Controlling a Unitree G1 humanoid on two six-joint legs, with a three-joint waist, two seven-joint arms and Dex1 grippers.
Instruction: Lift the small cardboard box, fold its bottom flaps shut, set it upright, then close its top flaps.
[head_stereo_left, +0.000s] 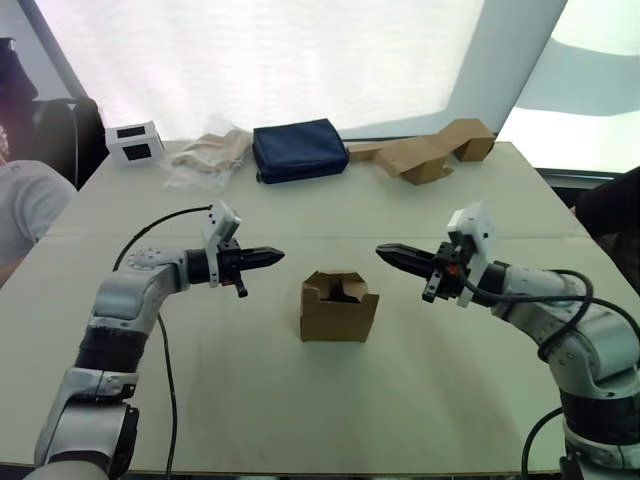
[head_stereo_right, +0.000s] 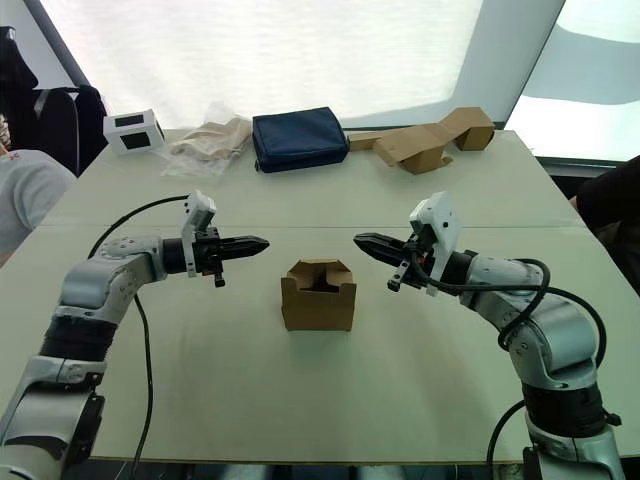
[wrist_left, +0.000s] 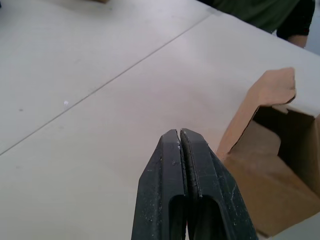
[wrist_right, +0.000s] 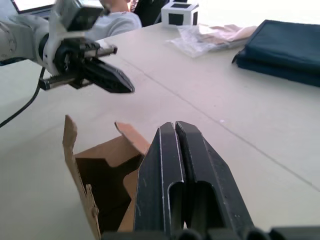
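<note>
A: What's the biggest thing here?

B: The table (head_stereo_left: 300, 400), a broad, smooth, pale surface with a thin seam running across it behind the small cardboard box (head_stereo_left: 339, 308).

A: And along the far edge, beyond the box?

B: A flat navy fabric pouch (head_stereo_left: 298, 149), soft-cornered. Right of it lie larger folded cardboard pieces (head_stereo_left: 430, 152), brown and angular. Left of the pouch sits a crinkled clear plastic bag (head_stereo_left: 208, 155) holding something beige, then a small white box with black panels (head_stereo_left: 134, 142).

A: The box itself?

B: Plain brown corrugated board, rectangular, standing upright on the table with its open end up. The top flaps (head_stereo_right: 318, 272) stand raised, short, with notched, uneven edges; the inside is dark.

A: The grippers?

B: The left gripper (head_stereo_left: 272, 256) hovers just left of the box, above the table, its tapered matte black fingers (wrist_left: 181, 170) pressed together, gripping nothing. The right gripper (head_stereo_left: 388, 253) hovers just right of the box, fingers (wrist_right: 175, 160) likewise clenched and empty. Both point inward at the box, neither touching it.
</note>
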